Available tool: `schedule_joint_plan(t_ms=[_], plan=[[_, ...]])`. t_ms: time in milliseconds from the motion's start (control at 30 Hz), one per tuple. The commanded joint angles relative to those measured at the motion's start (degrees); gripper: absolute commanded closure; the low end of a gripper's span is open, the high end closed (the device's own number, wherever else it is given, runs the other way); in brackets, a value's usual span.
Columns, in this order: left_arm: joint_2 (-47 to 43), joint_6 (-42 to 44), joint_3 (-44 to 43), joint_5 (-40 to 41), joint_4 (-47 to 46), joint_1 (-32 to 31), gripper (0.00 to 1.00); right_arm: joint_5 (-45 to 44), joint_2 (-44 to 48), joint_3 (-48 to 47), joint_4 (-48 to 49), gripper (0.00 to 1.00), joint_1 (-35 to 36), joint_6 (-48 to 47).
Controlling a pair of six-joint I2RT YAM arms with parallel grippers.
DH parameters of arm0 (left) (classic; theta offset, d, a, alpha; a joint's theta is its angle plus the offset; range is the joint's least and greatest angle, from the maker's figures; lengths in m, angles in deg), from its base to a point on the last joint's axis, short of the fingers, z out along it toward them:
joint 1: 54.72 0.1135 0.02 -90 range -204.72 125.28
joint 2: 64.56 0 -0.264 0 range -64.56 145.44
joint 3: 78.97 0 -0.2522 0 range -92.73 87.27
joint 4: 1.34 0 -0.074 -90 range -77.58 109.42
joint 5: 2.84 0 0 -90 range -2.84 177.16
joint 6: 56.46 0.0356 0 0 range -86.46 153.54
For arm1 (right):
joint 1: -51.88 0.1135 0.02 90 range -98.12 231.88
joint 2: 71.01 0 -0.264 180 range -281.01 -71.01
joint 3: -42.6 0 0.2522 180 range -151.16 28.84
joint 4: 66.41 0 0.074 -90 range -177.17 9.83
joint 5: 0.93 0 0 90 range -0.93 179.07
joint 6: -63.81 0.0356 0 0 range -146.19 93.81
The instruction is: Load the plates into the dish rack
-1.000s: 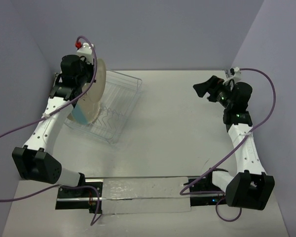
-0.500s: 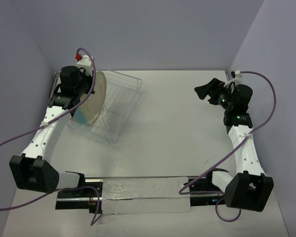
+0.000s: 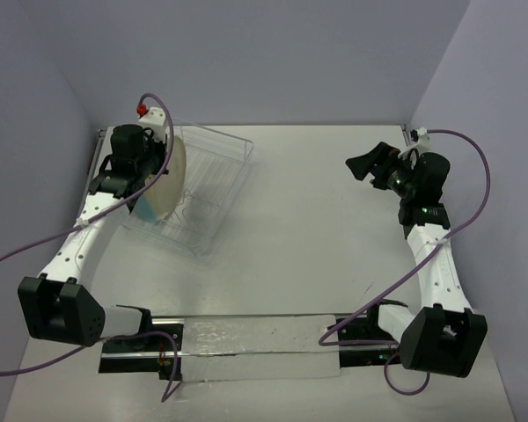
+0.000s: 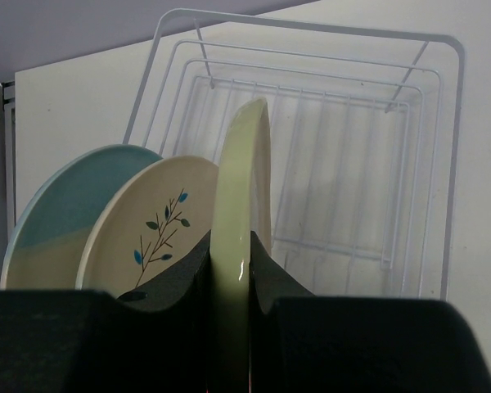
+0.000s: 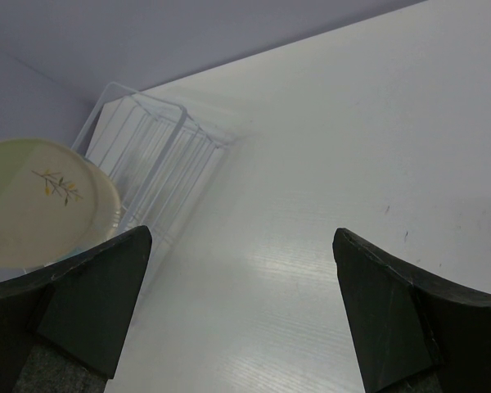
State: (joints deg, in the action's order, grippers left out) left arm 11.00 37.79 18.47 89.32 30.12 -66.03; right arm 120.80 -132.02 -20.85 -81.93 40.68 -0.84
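Note:
My left gripper [image 3: 151, 172] is shut on the rim of a pale-green plate [image 3: 170, 182] and holds it upright on edge inside the wire dish rack [image 3: 218, 180]. In the left wrist view the fingers [image 4: 278, 282] pinch that plate [image 4: 241, 164] edge-on. Two other plates stand in the rack to its left: one with a light-blue segment [image 4: 53, 217] and a cream one showing the twig drawing [image 4: 159, 225]. My right gripper [image 3: 366, 163] is open and empty above the table's right side, far from the rack. The right wrist view shows the rack [image 5: 159, 160] and a plate [image 5: 41, 209].
The rack [image 4: 327, 155] sits at the back left, close to the left wall; its right half holds only bare slot wires. A clear strip [image 3: 255, 345] lies along the near edge between the arm bases. Walls close in the table on left, back and right.
My left gripper has lowered the plate down into the rack, beside the standing plates. My right gripper has barely moved.

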Motion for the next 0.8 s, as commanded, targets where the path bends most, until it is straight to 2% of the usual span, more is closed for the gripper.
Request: schedule_joint_plan(t_ms=[0,533,600,767], plan=[[-3.23,-0.27,-0.48,-1.15,-6.09,0.16,1.0,0.88,0.39,0.12,1.31,0.0,-0.49,-1.17],[-1.29,-3.72,2.62,0.5,-4.6,0.24,1.0,1.41,-1.56,0.3,1.28,0.0,-0.93,-0.73],[-0.47,-7.66,1.17,1.13,-3.63,0.24,1.0,1.49,-1.74,0.21,1.31,0.0,-0.93,-0.56],[0.46,-10.12,-2.46,-0.92,-1.53,-0.37,1.0,1.06,-1.74,0.47,1.23,0.0,-1.1,-0.56]])
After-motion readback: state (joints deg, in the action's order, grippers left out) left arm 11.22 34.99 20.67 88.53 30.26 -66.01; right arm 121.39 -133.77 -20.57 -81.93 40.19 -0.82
